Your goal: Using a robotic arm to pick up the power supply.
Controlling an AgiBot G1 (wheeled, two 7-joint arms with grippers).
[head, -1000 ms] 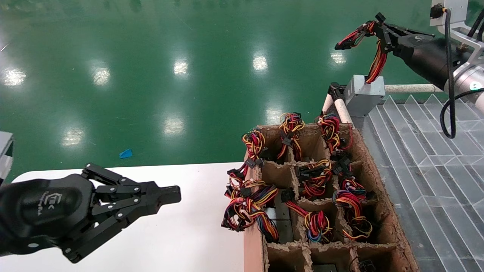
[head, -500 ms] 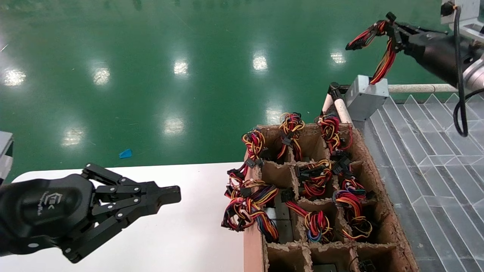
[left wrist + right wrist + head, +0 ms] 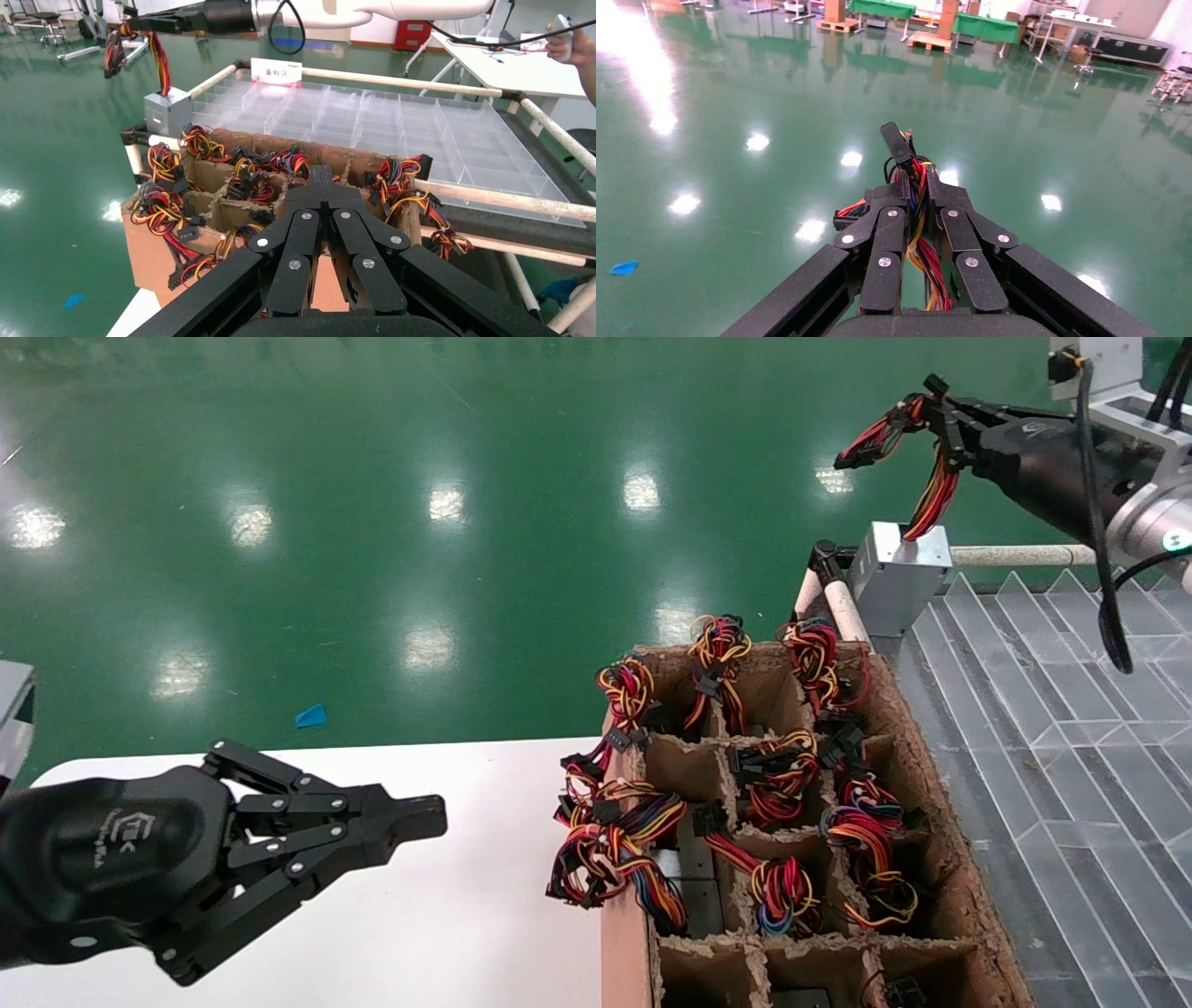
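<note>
My right gripper (image 3: 939,412) is high at the far right, shut on the red, yellow and black wire bundle (image 3: 931,495) of the power supply (image 3: 899,575). The grey metal box rests below at the rack's far corner; I cannot tell whether it touches the rail. In the right wrist view the wires (image 3: 916,217) run between the shut fingers of the right gripper (image 3: 918,186). The left wrist view shows the power supply (image 3: 167,111) standing beyond the carton. My left gripper (image 3: 433,817) hovers shut and empty over the white table (image 3: 466,915); it also shows as the left gripper (image 3: 322,175).
A brown divided cardboard carton (image 3: 941,784) holds several more wire bundles and units beside the table. A clear plastic divided tray (image 3: 1071,728) lies right of it, framed by a white pipe rail (image 3: 1010,555). Green floor lies beyond.
My right gripper swung right with the power supply's wires, then came back left. The left arm has not moved.
</note>
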